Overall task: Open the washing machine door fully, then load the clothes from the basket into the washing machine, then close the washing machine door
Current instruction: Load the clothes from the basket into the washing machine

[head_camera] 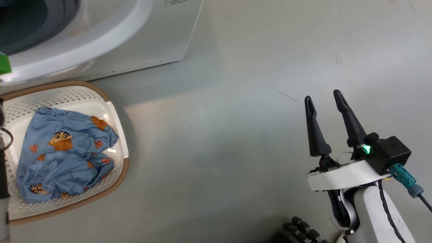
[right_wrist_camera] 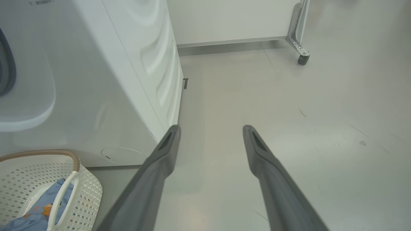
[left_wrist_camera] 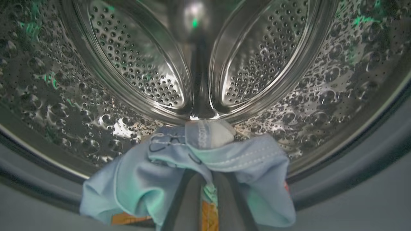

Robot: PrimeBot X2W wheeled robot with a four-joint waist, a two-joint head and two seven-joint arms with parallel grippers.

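Pinching clothes (left_wrist_camera: 231,160) inside the washing machine (left_wrist_camera: 135,64), left fingers (left_wrist_camera: 185,208)

The right claw (head_camera: 322,95) has two long, tapering matte-black fingers (head_camera: 315,135) on a curved white wrist plate (head_camera: 341,176), beside a black camera block (head_camera: 388,153) with a green light (head_camera: 366,149), a teal plug (head_camera: 405,179) on a dark cable (head_camera: 426,201), and a pale forearm (head_camera: 369,216) edged by a black cord (head_camera: 388,212).

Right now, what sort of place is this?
Likely a laundry corner in a test room or lab: a white front-loading washing machine with perforated steel drum, a cream perforated plastic basket of light blue cartoon-print clothes on grey floor, and a wheeled white panel behind.
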